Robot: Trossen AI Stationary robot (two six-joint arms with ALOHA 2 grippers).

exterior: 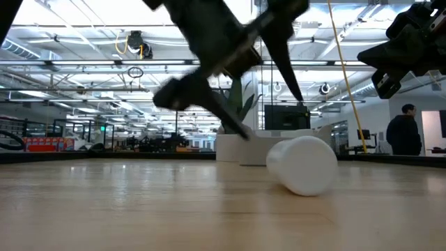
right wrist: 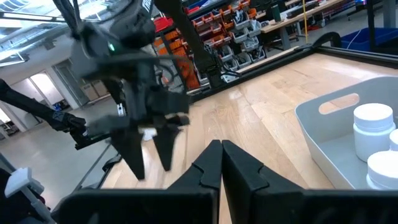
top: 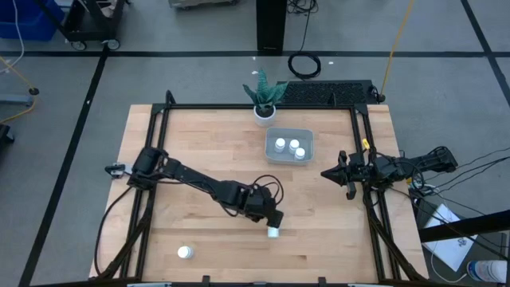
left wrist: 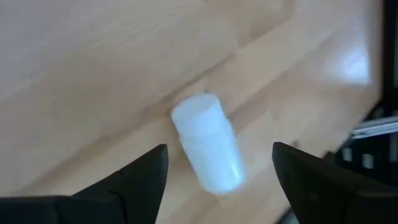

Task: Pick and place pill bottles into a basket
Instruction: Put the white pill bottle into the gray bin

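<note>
One white pill bottle lies on its side on the wooden table near the front middle; it also shows in the high view and the low view. My left gripper is open just above it, one finger on each side, and touches nothing. A second bottle stands at the front left. The pale basket sits at the back middle with three bottles standing in it. My right gripper is shut and empty, right of the basket.
A white plant pot with green leaves stands just behind the basket. Dark frame rails run along the table's sides. Bare wood lies between the lying bottle and the basket. A person stands in the room beyond the table.
</note>
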